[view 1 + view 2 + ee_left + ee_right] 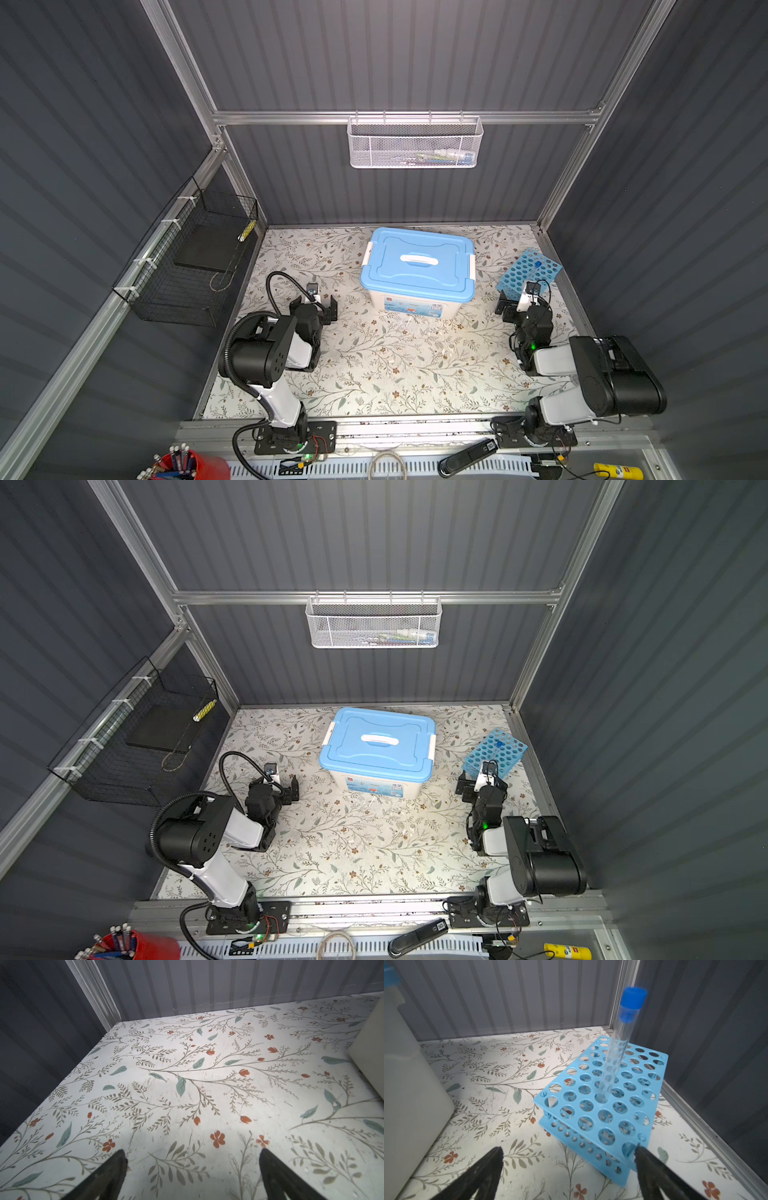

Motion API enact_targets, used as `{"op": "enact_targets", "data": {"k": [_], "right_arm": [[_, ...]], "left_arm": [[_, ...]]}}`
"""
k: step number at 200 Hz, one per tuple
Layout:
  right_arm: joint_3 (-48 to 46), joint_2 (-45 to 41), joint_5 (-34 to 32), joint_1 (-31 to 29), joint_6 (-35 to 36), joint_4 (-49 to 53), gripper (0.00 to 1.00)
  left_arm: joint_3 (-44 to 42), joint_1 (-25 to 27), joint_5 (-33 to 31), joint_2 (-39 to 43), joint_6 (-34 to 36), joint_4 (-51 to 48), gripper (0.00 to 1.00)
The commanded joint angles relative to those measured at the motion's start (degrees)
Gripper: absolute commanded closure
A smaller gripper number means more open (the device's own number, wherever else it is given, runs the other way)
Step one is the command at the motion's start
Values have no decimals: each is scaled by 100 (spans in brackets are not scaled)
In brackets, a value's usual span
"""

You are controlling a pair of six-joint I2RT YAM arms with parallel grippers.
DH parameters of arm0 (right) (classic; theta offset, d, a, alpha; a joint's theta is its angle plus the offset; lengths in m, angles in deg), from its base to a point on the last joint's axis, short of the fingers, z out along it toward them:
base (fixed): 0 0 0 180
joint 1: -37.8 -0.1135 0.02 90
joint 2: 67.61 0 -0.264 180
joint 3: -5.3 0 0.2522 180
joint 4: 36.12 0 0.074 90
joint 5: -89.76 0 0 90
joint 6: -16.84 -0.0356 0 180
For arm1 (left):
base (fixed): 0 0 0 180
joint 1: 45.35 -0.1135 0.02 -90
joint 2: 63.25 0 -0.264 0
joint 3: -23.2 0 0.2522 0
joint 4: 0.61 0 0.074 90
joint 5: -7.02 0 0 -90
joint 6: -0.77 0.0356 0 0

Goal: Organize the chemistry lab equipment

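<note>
The sky-blue many-holed rack stands at the table's right rear, close to the side wall. One clear blue-capped test tube stands upright in a middle hole; its cap shows in both top views. My right gripper is open and holds nothing, just in front of the rack, one fingertip at the rack's near corner. My left gripper is open over bare floral mat. Faint clear glassware lies in front of the tub.
A large white tub with a blue lid stands at the middle rear between the arms. A white mesh basket hangs on the back rail, a black wire basket on the left wall. A red cup of pens sits at the front left.
</note>
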Motion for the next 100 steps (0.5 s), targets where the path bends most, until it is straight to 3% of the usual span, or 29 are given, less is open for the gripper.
{"op": "enact_targets", "data": {"k": [1,23,46,100], "right_arm": [[236,94,195,40,-10,-345,1],[502,-119,269,40,-25,513,1],[499,-23,285,40,-4,345,1],[475,-12,304,49,5,273,1]], "left_arm": [[342,8,-7,55,100,-384,0],[483,8,-343,57,-38,-653,0],[676,8,-631,26,-169,-950,0],[694,-36,-617,37,-214,-1018,0]]}}
